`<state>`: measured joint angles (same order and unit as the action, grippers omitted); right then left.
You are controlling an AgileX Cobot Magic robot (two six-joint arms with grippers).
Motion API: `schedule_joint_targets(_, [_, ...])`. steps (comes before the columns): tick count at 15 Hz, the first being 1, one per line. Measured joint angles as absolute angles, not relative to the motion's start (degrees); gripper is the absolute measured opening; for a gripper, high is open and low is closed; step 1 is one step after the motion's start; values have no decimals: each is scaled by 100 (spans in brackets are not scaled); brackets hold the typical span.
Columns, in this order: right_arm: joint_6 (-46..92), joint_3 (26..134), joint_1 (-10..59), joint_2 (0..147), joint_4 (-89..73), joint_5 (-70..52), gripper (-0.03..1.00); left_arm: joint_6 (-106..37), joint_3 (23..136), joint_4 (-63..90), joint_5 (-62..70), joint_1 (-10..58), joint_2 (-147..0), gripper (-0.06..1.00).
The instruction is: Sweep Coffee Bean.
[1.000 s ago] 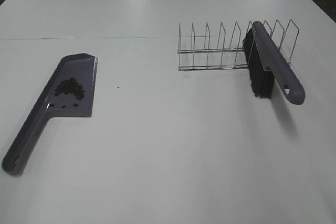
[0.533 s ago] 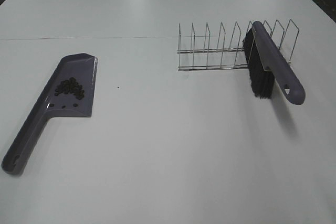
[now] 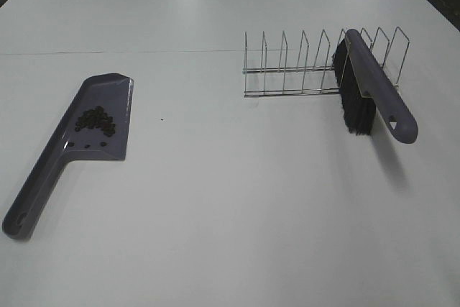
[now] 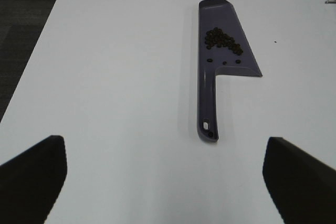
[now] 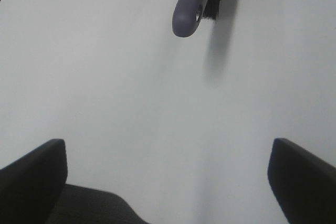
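Observation:
The coffee beans [image 3: 95, 120] lie in a loose cluster inside a grey-purple dustpan [image 3: 49, 172] flat on the white table at the left; both also show in the left wrist view, beans [image 4: 223, 39] and dustpan [image 4: 207, 98]. One tiny dark speck lies on the table right of the pan. A grey-purple brush [image 3: 377, 91] with black bristles rests tilted in a wire rack [image 3: 295, 62] at the right. My left gripper [image 4: 165, 182] is open and empty, back from the pan's handle. My right gripper [image 5: 168, 182] is open and empty, back from the brush handle [image 5: 190, 4].
Neither arm shows in the high view. The table's left edge with dark floor beyond it [image 4: 26, 24] shows in the left wrist view. The table's near edge [image 5: 94, 203] shows in the right wrist view.

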<state>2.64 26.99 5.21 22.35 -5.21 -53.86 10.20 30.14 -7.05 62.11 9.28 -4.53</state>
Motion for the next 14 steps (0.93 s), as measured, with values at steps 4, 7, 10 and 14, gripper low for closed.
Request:
schedule_joint_targets(4, [264, 2664, 521, 2235, -521, -5374, 96, 1020, 3008, -699, 6211, 928, -29, 91])
schedule_joint_targets(7, [264, 2653, 521, 2235, -521, -5357, 96, 1014, 3008, -688, 6211, 928, 23, 91])
schedule_joint_targets(10, [264, 2653, 521, 2235, -521, -5357, 96, 974, 3008, -682, 6211, 928, 23, 91])
schedule_joint_targets(14, [321, 2412, 521, 2235, -521, -4859, 96, 905, 3008, -636, 6211, 928, 23, 91])
